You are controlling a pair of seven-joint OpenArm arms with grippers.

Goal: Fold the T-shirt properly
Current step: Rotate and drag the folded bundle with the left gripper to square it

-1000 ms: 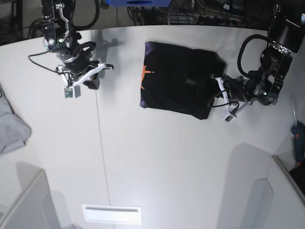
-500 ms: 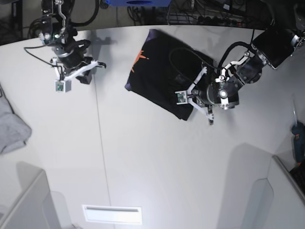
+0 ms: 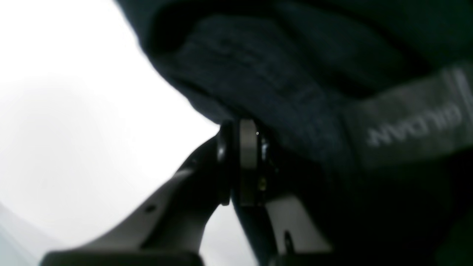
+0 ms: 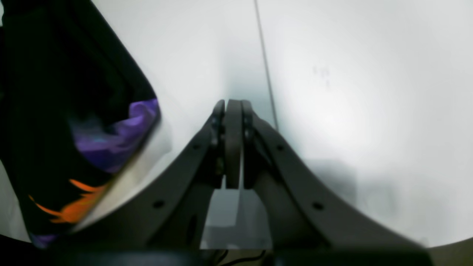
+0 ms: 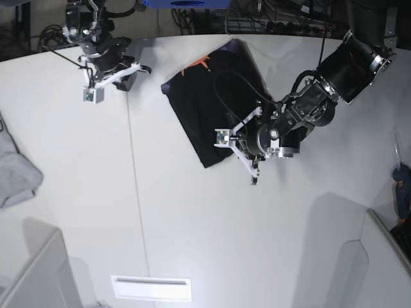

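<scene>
**Left fingers clamped on the T-shirt's edge, right fingers together and holding nothing**

Your left fingers [image 3: 249,166] are pressed together on the edge of the black T-shirt [image 5: 215,106]. In the left wrist view you can see dark cloth running right up to the tips, with more of it rising around their far side; how much fabric is caught between them, you cannot tell. Just beside those fingers you have a grey label [image 3: 406,118] with pale lettering, blurred.

Your right fingers [image 4: 234,147] are together too, with no cloth between them. They point down over the white table [image 4: 369,92], near the purple neckband [image 4: 114,138] but apart from it. The seam [image 4: 266,66] in the tabletop runs up from just beside their tips.

In the base view you have the T-shirt bunched into a slanting shape, near the table edge at the top of that view and right of the seam. Its neckband side, with the orange mark [image 5: 196,63], faces the top left; a corner reaches down toward the middle of the table. Your left arm [image 5: 321,99] comes in from the upper right and lies partly across the cloth, hiding some of it. Your right arm [image 5: 90,29] comes in at the upper left, apart from the shirt. At the left edge of the view lies a light grey garment [image 5: 16,173], well apart from the T-shirt.
</scene>
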